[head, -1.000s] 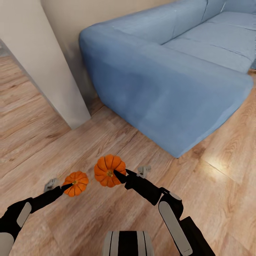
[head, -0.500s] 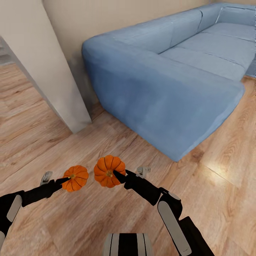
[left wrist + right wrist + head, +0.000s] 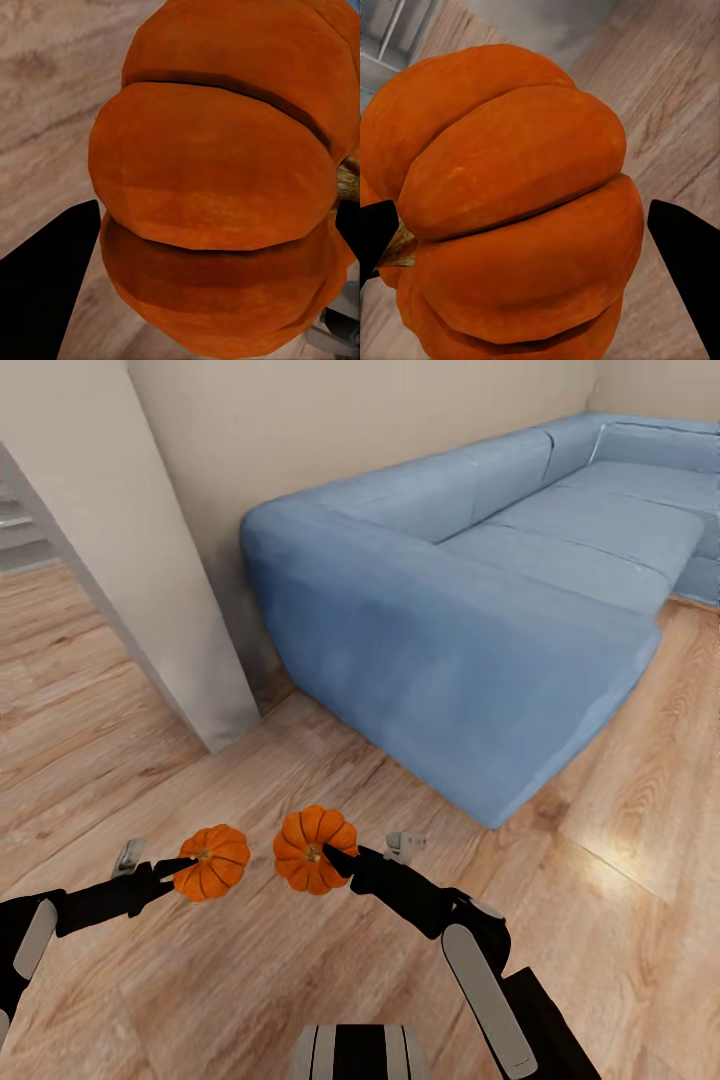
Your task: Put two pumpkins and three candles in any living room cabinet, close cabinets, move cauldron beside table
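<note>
Pumpkins number two, both orange and ribbed, both carried off the wooden floor (image 3: 620, 800) — one per arm. The left gripper (image 3: 185, 865) is clamped on the left pumpkin (image 3: 212, 861), its dark fingertips at the stem side; in the left wrist view that pumpkin (image 3: 225, 187) bulges between the black fingers (image 3: 45, 285). The right gripper (image 3: 335, 857) is clamped on the right pumpkin (image 3: 314, 849), seen close up in the right wrist view (image 3: 517, 210) with a black finger (image 3: 686, 255) on either side. The two pumpkins hang side by side, near each other but apart, low in front of the robot. Beyond them stands one long blue sofa (image 3: 480, 620) against the beige wall, with one pale wall corner (image 3: 130, 560) to its left.
</note>
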### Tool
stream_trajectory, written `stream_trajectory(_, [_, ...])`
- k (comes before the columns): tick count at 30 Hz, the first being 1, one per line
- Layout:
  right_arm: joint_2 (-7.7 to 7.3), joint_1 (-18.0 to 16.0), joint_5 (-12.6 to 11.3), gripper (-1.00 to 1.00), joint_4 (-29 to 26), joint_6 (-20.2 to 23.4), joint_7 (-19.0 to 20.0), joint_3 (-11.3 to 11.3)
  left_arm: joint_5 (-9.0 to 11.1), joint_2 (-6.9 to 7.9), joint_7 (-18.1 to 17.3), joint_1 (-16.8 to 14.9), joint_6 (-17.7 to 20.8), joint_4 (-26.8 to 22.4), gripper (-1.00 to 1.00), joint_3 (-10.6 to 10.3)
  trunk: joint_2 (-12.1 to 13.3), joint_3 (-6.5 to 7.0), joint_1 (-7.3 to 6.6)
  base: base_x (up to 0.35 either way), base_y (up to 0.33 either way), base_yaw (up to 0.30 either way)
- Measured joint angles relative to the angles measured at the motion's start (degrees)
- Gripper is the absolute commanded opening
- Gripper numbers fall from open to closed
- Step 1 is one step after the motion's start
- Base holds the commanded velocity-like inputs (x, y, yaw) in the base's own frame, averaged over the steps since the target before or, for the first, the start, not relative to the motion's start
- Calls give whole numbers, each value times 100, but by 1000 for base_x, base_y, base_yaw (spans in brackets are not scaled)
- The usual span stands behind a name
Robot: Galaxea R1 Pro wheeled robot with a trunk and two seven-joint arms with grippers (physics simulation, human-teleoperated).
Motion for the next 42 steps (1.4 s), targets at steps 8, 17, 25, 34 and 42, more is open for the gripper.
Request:
stream_trajectory(8, [8, -1, 22, -100, 0, 0, -5, 8, -3, 0, 2, 0, 85, 0, -100, 2, 11, 177, -20, -125, 0, 0])
stream_trajectory(17, [1, -2, -1, -100, 0, 0, -5, 19, 25, -4, 2, 0, 111, 0, -100, -2, 23, 377, -42, -50, 0, 0])
stream_trajectory(25, [-4, -2, -9, -100, 0, 2, -5, 7, 29, -7, 2, 0, 111, 0, -100, 0, 33, 554, -64, -26, 0, 0])
stream_trajectory(34, [-8, -2, -8, -100, 0, 1, -5, 1, 21, 0, 2, 0, 109, 0, -100, 0, 46, 754, -88, 0, 0, 0])
stream_trajectory(42, [-1, -2, 14, -100, 0, 0, -5, 7, 21, 0, 2, 0, 109, 0, -100, 0, 56, 931, -108, 0, 0, 0])
